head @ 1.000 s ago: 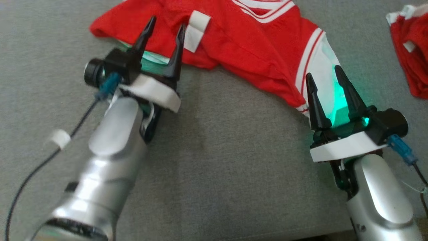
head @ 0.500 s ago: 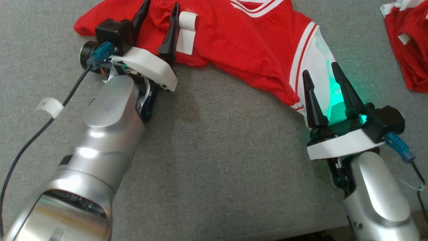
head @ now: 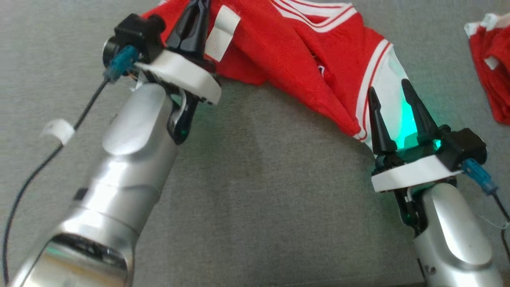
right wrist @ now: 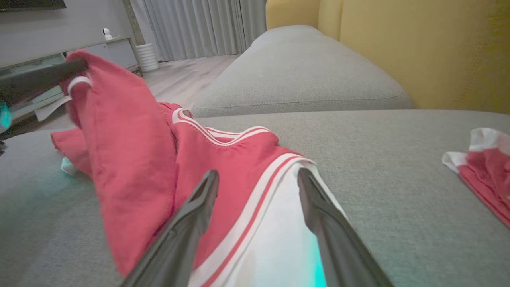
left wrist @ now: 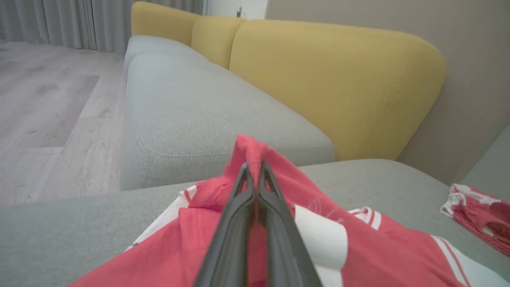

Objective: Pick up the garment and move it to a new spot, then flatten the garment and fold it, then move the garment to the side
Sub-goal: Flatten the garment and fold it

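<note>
On the grey sofa seat point(head: 255, 191), the red garment point(head: 303, 52) lay crumpled across the 12 o'clock part of the head view, stretching from 11 o'clock down toward 3 o'clock. At 11 o'clock the left gripper point(head: 196, 12) had its two dark fingers pressed together on a pinch of red cloth near the garment's edge. In the left wrist view that pinch stood up as a small peak above the fingertips, raised off the cushion. A white label point(head: 221, 32) hung on the cloth just beside those fingers, at their 3 o'clock. The right gripper point(head: 389, 87), at 4 o'clock, stood with its fingers spread apart and held nothing. They straddled the garment's white sleeve, edged with red and white stripes, where a green glow fell on the cloth. Whether the tips touched the fabric could not be told. A second red-and-white garment point(head: 492, 75) lay bunched at 2 o'clock on the same seat, well apart from the first. Beyond the seat, in the left wrist view, rose a yellow backrest point(left wrist: 330, 79).
</note>
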Robot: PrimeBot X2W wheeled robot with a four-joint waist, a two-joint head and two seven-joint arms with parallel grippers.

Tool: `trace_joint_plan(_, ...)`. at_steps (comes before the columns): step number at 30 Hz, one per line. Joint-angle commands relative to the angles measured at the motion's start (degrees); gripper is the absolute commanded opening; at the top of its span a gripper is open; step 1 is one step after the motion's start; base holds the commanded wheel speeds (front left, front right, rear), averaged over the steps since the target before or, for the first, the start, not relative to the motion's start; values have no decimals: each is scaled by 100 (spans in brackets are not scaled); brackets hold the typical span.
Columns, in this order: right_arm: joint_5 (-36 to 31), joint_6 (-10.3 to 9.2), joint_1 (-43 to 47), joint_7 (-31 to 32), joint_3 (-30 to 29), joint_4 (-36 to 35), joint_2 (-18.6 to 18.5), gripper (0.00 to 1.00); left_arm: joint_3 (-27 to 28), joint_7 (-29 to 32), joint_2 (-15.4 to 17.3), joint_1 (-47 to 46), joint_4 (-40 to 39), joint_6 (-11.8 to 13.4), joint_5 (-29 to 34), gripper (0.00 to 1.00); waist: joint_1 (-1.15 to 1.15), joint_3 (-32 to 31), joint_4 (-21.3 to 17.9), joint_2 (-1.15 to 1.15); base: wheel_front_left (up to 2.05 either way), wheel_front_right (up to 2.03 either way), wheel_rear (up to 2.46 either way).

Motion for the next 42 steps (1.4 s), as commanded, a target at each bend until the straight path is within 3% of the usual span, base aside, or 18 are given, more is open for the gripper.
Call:
trace_joint_plan(1,27,-5,119,-55,71,-93,-22,100,285,-29,168,233,-339,9,120,0,0,-325,290,0,0,0,0)
trace_joint_plan(12,82,-5,530,-55,-74,224,38,100,1202,-29,393,1870,-1369,9,446,0,0,-1156,888,0,0,0,0)
trace_joint_plan(24,95,-5,786,-55,-103,389,164,100,2591,-29,301,3999,-1845,112,1000,0,0,-1565,867,0,0,0,0)
trace_joint_plan(26,98,-5,804,-55,-78,422,180,100,2808,-29,251,4184,-1855,142,1128,47,0,-1598,821,0,0,0,0)
trace_joint_plan(27,99,-5,810,-55,-76,434,189,100,2913,-29,226,4266,-1885,173,1210,93,0,-1617,794,0,0,0,0)
trace_joint_plan(28,94,-5,822,-55,-84,434,198,100,3026,-29,202,4343,-1937,219,1304,100,0,-1637,769,0,0,0,0)
trace_joint_plan(32,55,-5,889,-55,-173,383,240,100,3503,-29,96,4706,-2375,448,1838,100,0,-1730,668,0,0,0,0)
trace_joint_plan(42,-103,-5,1046,-55,-207,584,266,100,3583,-29,0,5070,-2503,444,2268,100,0,-1870,646,0,0,0,0)
